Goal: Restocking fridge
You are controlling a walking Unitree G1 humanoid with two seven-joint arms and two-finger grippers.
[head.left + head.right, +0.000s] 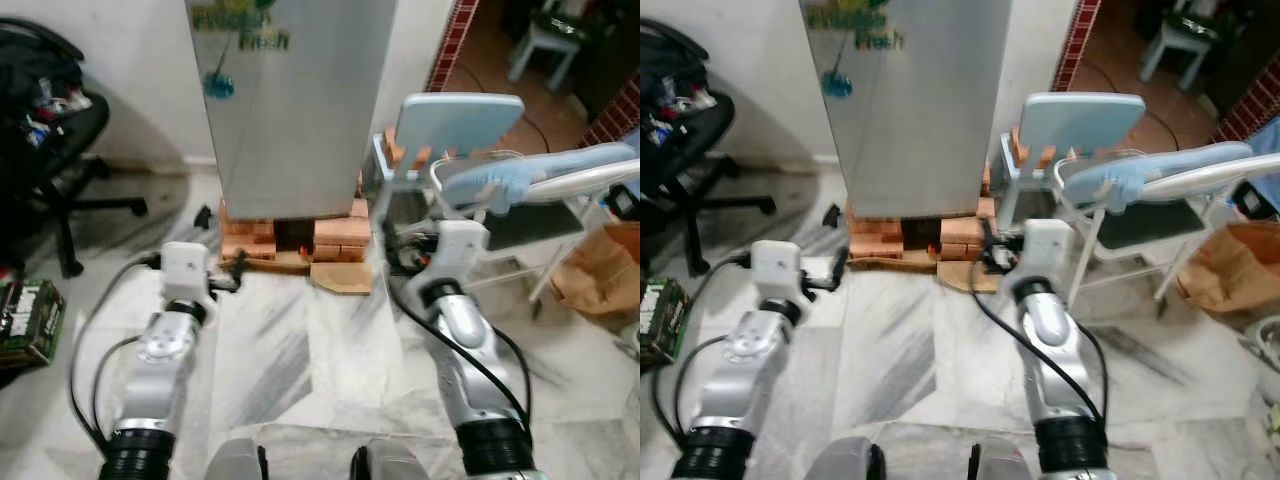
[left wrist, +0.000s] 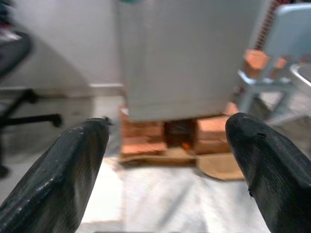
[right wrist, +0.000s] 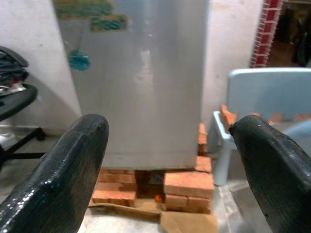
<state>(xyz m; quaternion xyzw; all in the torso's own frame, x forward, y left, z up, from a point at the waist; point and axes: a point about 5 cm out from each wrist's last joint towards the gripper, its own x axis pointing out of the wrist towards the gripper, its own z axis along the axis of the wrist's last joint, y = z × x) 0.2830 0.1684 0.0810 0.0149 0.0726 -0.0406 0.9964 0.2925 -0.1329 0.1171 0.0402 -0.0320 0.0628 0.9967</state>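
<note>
the tall silver-grey fridge [image 1: 290, 110] stands at twelve o'clock against the white wall, door closed, raised on stacks of orange-red bricks [image 1: 340, 238] with a scrap of brown cardboard [image 1: 343, 277] on the marble floor [image 1: 300, 350] in front. both arms are held forward. the left gripper [image 2: 167, 160] points at the fridge base with its black fingers spread wide apart and nothing between them; the right gripper [image 3: 170, 165] is spread the same way, also holding nothing, aimed at the door's lower half.

judging from this, the approach is barely begun, and no stock is in either gripper, so nothing can go inside yet.

the risks come mostly from the surroundings. the brick footing looks loose, so a hard pull on the door could rock the fridge or shift a brick. the pale blue plastic chair [image 1: 455, 125] at one o'clock stands just beside the fridge's right edge, and a light blue cloth [image 1: 490, 185] draped over a white rail lies near the right arm; a swing there could snag it. the cardboard may slip under a foot. the black office chair [image 1: 55, 150] at ten o'clock sits well apart, less of a worry. no handle is plain to see, so a blind grab may slide off the smooth door.
</note>
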